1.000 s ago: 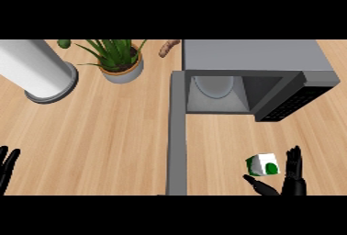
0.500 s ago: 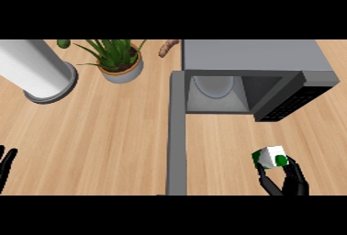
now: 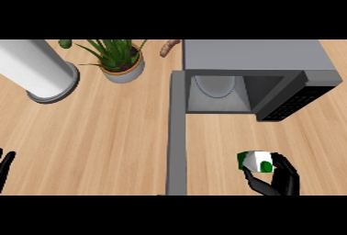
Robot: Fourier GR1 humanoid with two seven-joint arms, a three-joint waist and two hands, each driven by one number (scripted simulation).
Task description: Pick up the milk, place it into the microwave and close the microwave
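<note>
The milk (image 3: pixel 256 160) is a small white carton with green patches, low on the right of the head view, in front of the microwave. My right hand (image 3: pixel 280 179) is curled round its lower right side, thumb below and fingers along its right edge. The grey microwave (image 3: pixel 257 59) stands at the top right with its door (image 3: pixel 177 133) swung fully open to the left, showing a pale interior with a round plate (image 3: pixel 217 85). Only the fingertips of my left hand (image 3: pixel 5 166) show at the left edge, straight and at rest.
A large white cylinder (image 3: pixel 34 69) stands at the top left. A potted green plant (image 3: pixel 120 62) stands beside it. A small brown object (image 3: pixel 168 47) lies behind the microwave's left corner. The microwave's black control panel (image 3: pixel 295 103) angles out on the right.
My right hand has closed round the milk and the carton has shifted slightly lower and left, tilting. The left hand has stayed put.
</note>
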